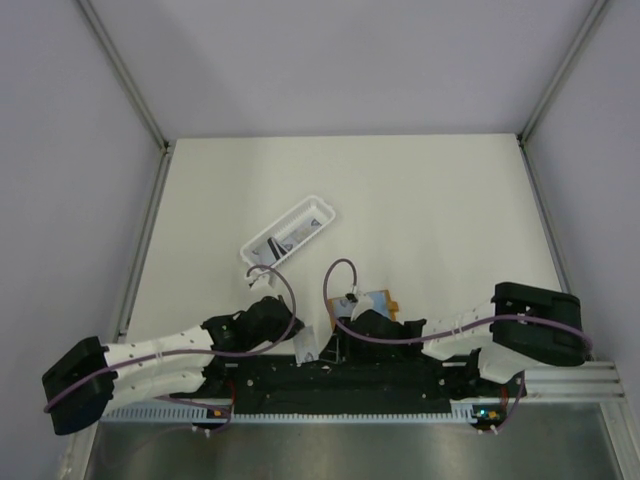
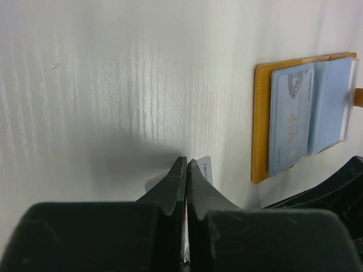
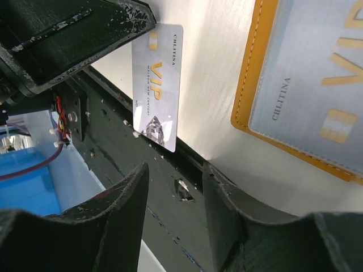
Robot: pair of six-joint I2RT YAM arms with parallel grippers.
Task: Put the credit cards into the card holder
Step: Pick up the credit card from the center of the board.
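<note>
Black fingers of the left gripper [image 2: 186, 170] are pinching one white credit card [image 3: 157, 85] by its end. Close by, the right gripper [image 3: 174, 175] is hanging with fingers spread, holding nothing. Just beyond, the orange card holder [image 2: 261, 124] is lying open on the surface [image 2: 113, 79], a second card [image 2: 289, 124] sitting inside.

A pale table [image 1: 400, 190] carries a long white tray [image 1: 278, 222] toward its left edge and an open orange card holder [image 2: 260, 127] at mid near edge.
</note>
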